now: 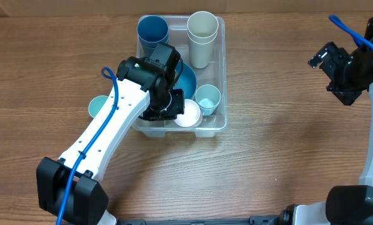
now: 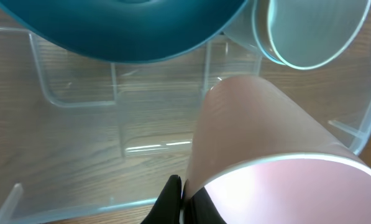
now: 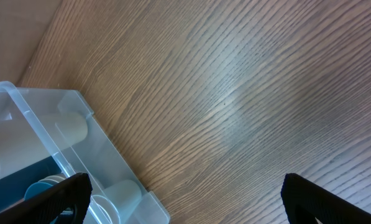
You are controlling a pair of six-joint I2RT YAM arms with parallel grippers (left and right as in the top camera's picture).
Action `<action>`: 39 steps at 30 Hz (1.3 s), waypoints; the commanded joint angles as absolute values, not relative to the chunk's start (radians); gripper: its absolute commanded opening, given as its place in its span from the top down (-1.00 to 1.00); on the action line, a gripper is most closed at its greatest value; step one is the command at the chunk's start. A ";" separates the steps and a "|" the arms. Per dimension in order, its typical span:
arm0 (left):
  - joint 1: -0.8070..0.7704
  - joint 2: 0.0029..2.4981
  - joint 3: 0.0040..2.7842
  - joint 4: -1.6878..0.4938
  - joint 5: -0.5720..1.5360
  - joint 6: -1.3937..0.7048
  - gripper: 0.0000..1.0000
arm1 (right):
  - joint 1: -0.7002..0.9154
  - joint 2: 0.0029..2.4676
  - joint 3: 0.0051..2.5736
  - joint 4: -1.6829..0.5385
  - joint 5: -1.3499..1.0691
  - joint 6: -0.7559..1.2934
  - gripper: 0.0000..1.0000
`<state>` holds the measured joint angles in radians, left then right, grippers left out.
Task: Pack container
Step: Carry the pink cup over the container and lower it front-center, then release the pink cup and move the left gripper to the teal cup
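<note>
1. Nearest the table's front edge, the left arm (image 1: 105, 140) rises from its base and reaches diagonally over the container (image 1: 222, 75).
2. Left gripper (image 1: 175, 113) is held high over the container's front part. In the left wrist view its black fingers (image 2: 171, 198) are clamped on the rim of a pale pink cup (image 2: 278, 162), 1 finger on either side of the wall. The cup lies tilted, mouth toward the camera.
3. From overhead the same cup (image 1: 187, 115) looks almost white and is held over the container's front part.
4. Container: clear plastic, rounded corners, standing on the wooden table (image 1: 267, 156) a little left of centre and toward the far side. Its bare floor (image 2: 79, 143) lets the wood grain through.
5. A small pale teal cup (image 1: 97, 107) stands outside, to the left of the container, partly hidden by the arm.
6. Inside, just behind the pink cup, is a small light blue cup (image 1: 207, 98), mouth up. In the left wrist view it shows at top right (image 2: 309, 31).
7. A dark teal bowl (image 1: 187, 81) sits mid-container, half under the wrist, and fills the top of the left wrist view (image 2: 123, 25).
8. At the far wall, a dark blue cup (image 1: 152, 31) stands in the left corner and a cream cup (image 1: 203, 36) in the right.
9. Right gripper (image 1: 328, 74) hangs over bare table well to the right of the container. Its fingers (image 3: 54, 199) are spread wide with nothing between them. The container's corner (image 3: 98, 155) shows at lower left in that view.
</note>
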<state>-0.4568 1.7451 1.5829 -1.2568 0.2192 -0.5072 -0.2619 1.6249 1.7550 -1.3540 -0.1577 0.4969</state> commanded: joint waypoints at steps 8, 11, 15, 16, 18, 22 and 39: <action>-0.481 1.747 1.592 -1.208 0.100 -0.532 0.74 | -0.263 1.614 1.786 -1.349 -0.159 0.498 -1.00; -0.492 1.748 1.592 -1.198 0.101 -0.532 0.51 | -0.263 1.614 1.786 -1.349 -0.159 0.498 -1.00; -0.477 1.746 1.593 -1.206 0.101 -0.571 0.41 | -0.263 1.614 1.786 -1.349 -0.159 0.498 -1.00; -0.464 1.742 1.593 -1.211 0.104 -0.577 0.38 | -0.263 1.614 1.786 -1.349 -0.159 0.498 -1.00; -0.426 1.725 1.596 -1.238 0.104 -0.577 0.38 | -0.263 1.614 1.786 -1.349 -0.159 0.498 -1.00; -0.277 1.649 1.598 -1.352 0.088 -0.523 0.21 | -0.263 1.614 1.786 -1.349 -0.159 0.498 -1.00; 0.386 1.615 1.371 -1.168 0.238 -0.271 -0.13 | -0.263 1.614 1.786 -1.349 -0.159 0.498 -1.00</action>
